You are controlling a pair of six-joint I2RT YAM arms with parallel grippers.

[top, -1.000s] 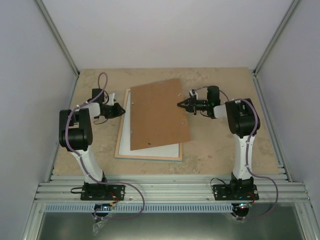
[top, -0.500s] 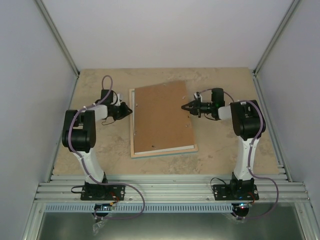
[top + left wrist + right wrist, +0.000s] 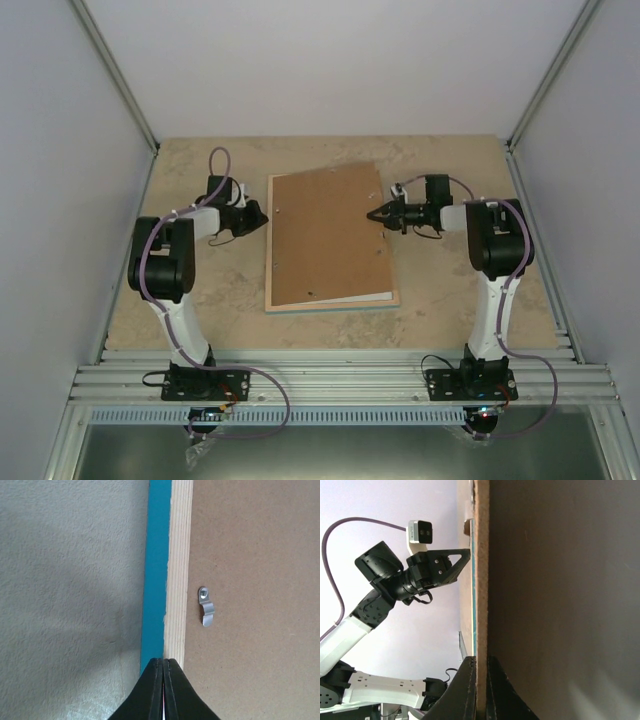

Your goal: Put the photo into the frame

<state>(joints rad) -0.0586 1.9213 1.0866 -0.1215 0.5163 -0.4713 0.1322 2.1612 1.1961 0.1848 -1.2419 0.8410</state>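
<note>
The frame lies face down on the table, showing light wood edges. Its turquoise and wood edge runs down the middle of the left wrist view. A brown backing board lies over it, with a thin white strip showing at its near edge. The photo is hidden. My left gripper is shut, its tip against the frame's left edge. My right gripper is shut on the backing board's right edge, which sits between its fingers.
A small metal clip lies on the backing board near the frame's left edge. The beige table is walled at the back and both sides. The left arm shows in the right wrist view.
The frame and backing board have slid right and turned squarer. The board now covers the white sheet almost fully. Both grippers have moved with it, the left closing in on the frame's edge.
</note>
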